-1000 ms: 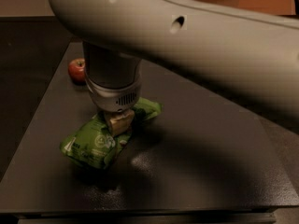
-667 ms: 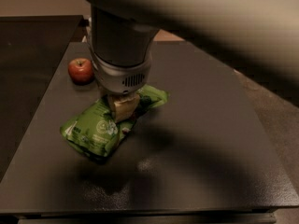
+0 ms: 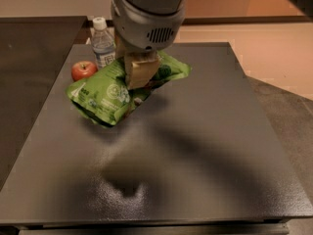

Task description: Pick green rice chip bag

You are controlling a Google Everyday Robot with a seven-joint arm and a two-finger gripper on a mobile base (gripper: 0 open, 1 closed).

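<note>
- Up off the counter is where the green rice chip bag ended up. A second before, it was hanging just above the surface with the tool already gripping it.
- The tool was clamped on the bag near its upper middle, tan fingers pinched into the plastic. The lower left end sagged down at a tilt.
- Biggest tell for me: the shadow sat well apart from the bag, nearer the front edge of the counter, instead of tucked right under it like before. So it really was airborne, not just dragged.
- With the arm raised, a water bottle showed up at the back left, right behind the apple. The apple didn't look like it had budged.
- My read: the pick was basically done, lift underway. The only worry was that a pinch on a puffy pouch hanging lopsided like that could slip.
</note>
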